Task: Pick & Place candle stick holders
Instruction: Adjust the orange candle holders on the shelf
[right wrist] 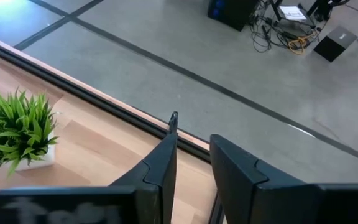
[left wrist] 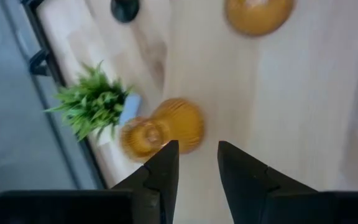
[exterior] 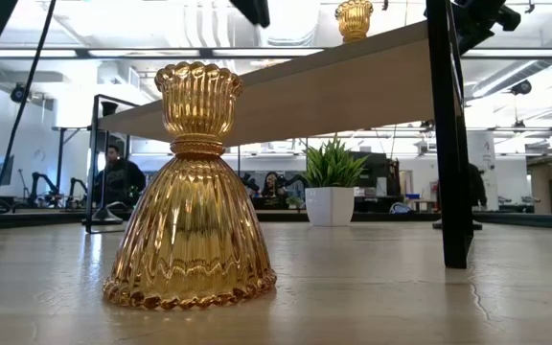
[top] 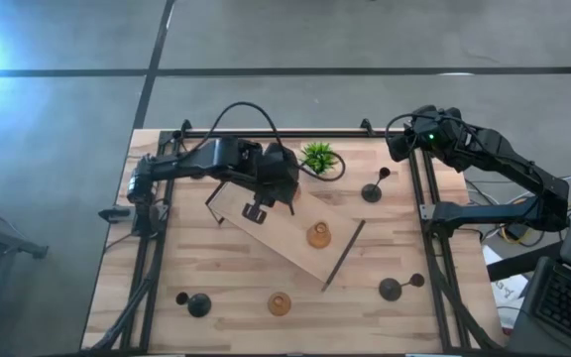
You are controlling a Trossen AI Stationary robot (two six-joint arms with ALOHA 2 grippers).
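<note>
My left gripper point(top: 287, 190) hangs open over the far end of the light wooden tray point(top: 285, 243). Just past its fingertips point(left wrist: 194, 155) an amber candle stick holder point(left wrist: 166, 126) stands beside the green plant point(left wrist: 92, 106); the gripper hides this holder in the high view. A second amber holder point(top: 318, 235) stands on the tray. A third point(top: 280, 303) stands on the table near the front edge. Three black holders point(top: 198, 303) point(top: 372, 191) point(top: 392, 289) stand on the table. My right gripper point(top: 397, 147) waits open at the far right corner.
In the low view the tray's underside point(exterior: 333, 91) shows above the table, and a dark leg reaches down to it. The small dark shape point(top: 257, 210) over the tray is part of my left gripper. The plant point(top: 320, 157) stands at the far edge.
</note>
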